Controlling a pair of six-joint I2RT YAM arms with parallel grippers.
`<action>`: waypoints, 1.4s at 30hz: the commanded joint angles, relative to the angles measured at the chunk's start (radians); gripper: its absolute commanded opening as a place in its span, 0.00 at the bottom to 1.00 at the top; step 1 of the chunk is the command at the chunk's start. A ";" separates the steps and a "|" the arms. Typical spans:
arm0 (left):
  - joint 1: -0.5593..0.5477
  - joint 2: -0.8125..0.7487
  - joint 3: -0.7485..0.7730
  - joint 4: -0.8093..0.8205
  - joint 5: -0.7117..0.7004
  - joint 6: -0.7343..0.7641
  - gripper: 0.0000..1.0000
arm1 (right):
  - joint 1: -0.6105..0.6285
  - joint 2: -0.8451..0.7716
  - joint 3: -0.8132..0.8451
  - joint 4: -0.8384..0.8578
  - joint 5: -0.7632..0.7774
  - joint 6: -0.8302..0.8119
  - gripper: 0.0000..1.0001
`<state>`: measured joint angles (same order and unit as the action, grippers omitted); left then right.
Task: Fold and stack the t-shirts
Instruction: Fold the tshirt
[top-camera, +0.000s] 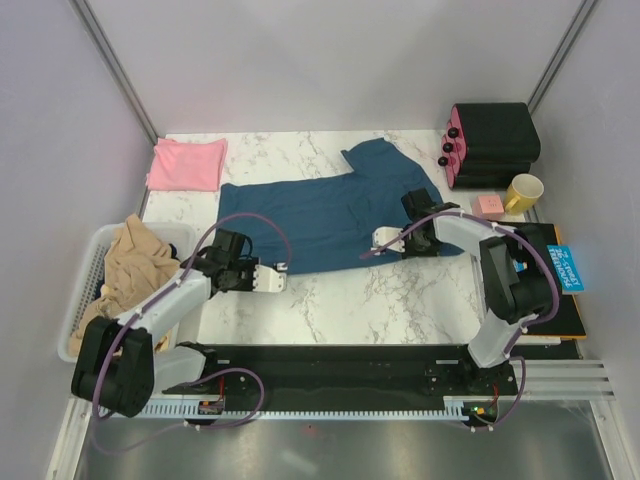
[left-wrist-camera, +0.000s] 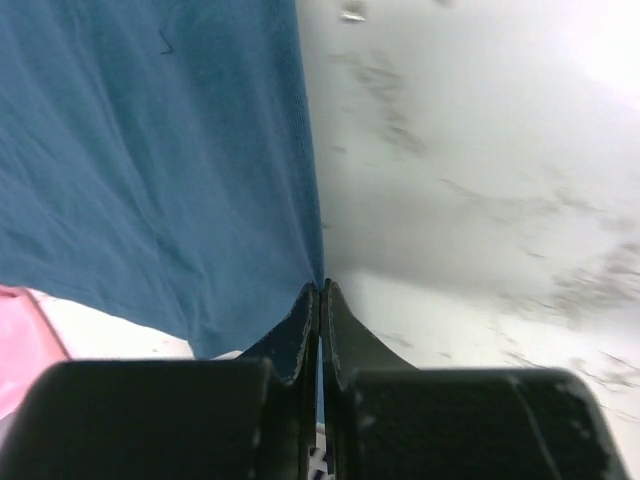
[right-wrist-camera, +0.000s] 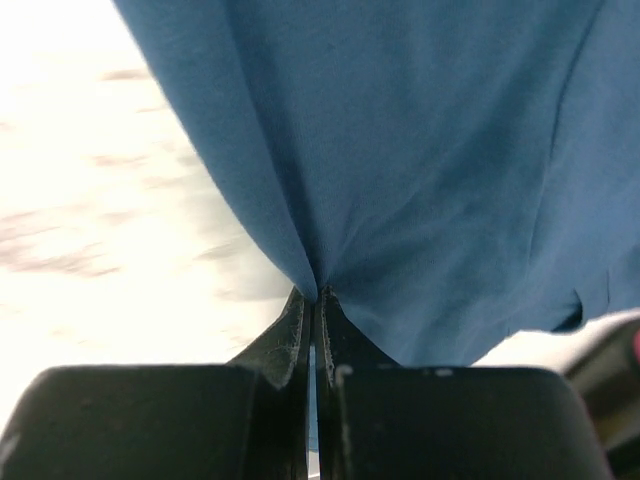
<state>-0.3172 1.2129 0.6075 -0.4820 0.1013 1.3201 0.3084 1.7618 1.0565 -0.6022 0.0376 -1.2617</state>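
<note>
Pink t-shirt (left-wrist-camera: 18, 345) a mere sliver at left wrist view's edge; tabletop (right-wrist-camera: 90, 150) blurred; book (top-camera: 566, 268) lettering illegible

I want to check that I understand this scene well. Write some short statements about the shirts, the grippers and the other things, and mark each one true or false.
1. The left gripper is shut on the edge of the teal t-shirt. True.
2. The right gripper is open above bare table. False: it is also shut on the teal t-shirt's edge.
3. The pink t-shirt lies on top of the teal one. False: it lies beside it, at the far left corner of the table.
4. A beige cloth is in the white basket. True.
5. The yellow mug stands in the basket. False: it stands at the right, near the black box.
</note>
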 joint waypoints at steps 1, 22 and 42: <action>0.000 -0.114 -0.093 -0.153 0.035 0.090 0.02 | 0.026 -0.087 -0.097 -0.165 -0.035 0.001 0.00; -0.059 -0.385 -0.152 -0.457 0.141 -0.022 0.90 | 0.169 -0.358 -0.245 -0.392 -0.102 0.065 0.54; 0.104 0.138 0.463 -0.100 0.044 -0.263 0.95 | -0.095 0.318 0.941 -0.358 -0.349 0.588 0.54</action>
<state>-0.2924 1.1442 0.9504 -0.7128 0.1593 1.1641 0.2989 1.8736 1.7092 -0.9592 -0.2157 -0.8433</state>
